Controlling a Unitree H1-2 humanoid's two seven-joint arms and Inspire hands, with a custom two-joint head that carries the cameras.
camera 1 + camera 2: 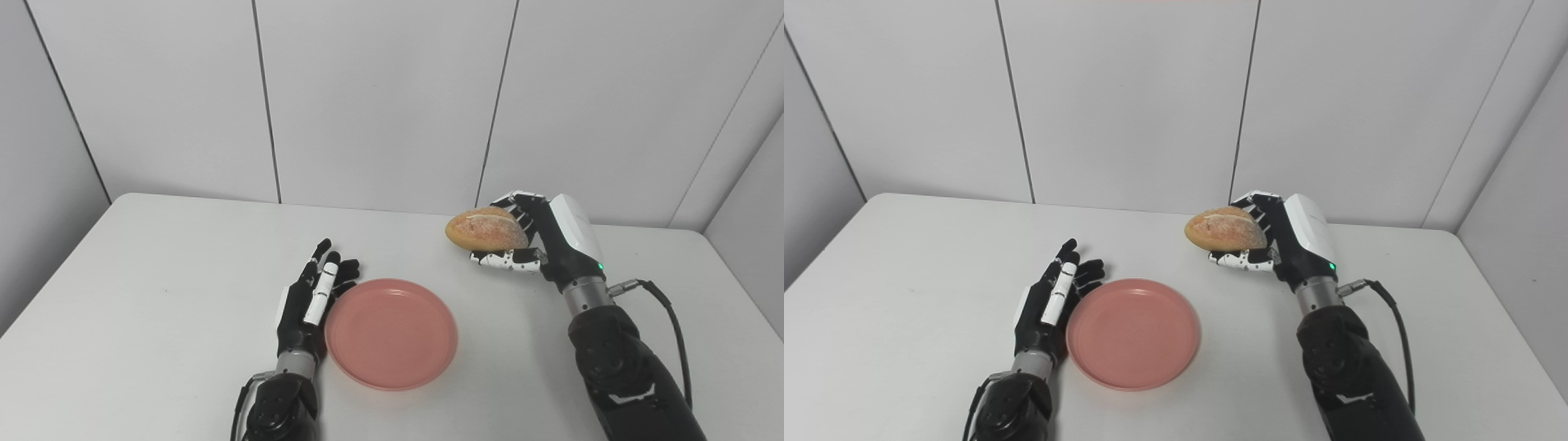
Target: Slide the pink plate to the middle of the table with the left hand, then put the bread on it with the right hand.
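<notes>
Left eye view first: my left hand (pixel 309 303) is turned on its side by the pink plate (pixel 391 332), fingers stretched out and a little apart, holding nothing, its edge right against the plate's left rim. That plate sits near the middle of the white table (pixel 153 294), toward my side. Over on the right, my right hand (pixel 539 239) has the bread (pixel 486 229) clasped between fingers above and thumb below, lifted off the table, beyond and to the right of the plate.

Empty pink plate (pixel 392 334) flat near mid-table; crusty golden bread (pixel 487 229) raised, beyond its right edge.
</notes>
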